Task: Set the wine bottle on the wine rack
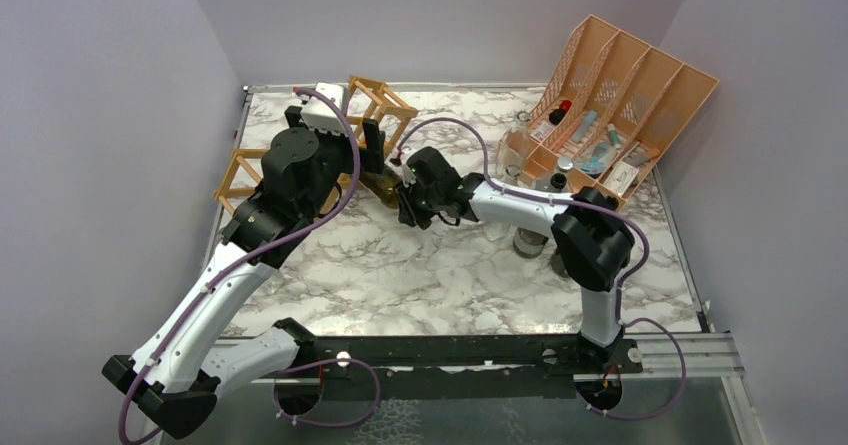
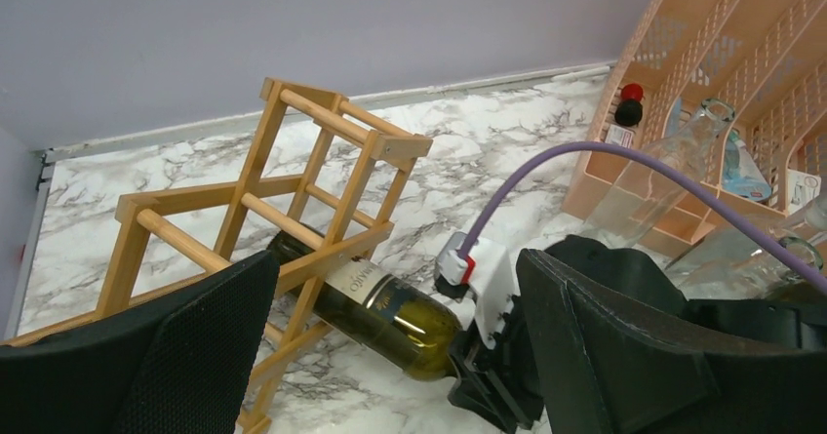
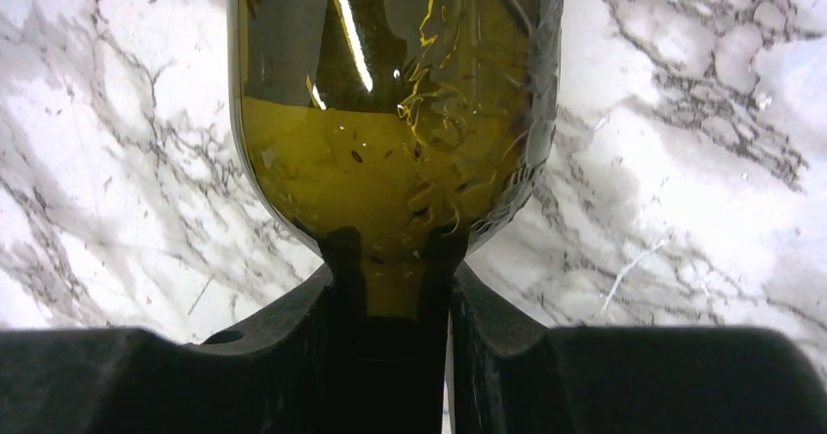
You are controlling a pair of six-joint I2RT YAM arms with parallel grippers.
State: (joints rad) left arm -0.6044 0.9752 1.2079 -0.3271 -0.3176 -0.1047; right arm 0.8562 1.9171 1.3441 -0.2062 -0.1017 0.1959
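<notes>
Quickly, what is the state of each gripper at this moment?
left gripper: open, holding nothing.
right gripper: closed on the neck of the wine bottle.

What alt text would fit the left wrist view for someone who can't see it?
A dark green wine bottle lies with its base end inside the tan wooden wine rack, its neck clamped by the right gripper. The open left gripper frames the foreground; a peach organizer stands at right.
</notes>
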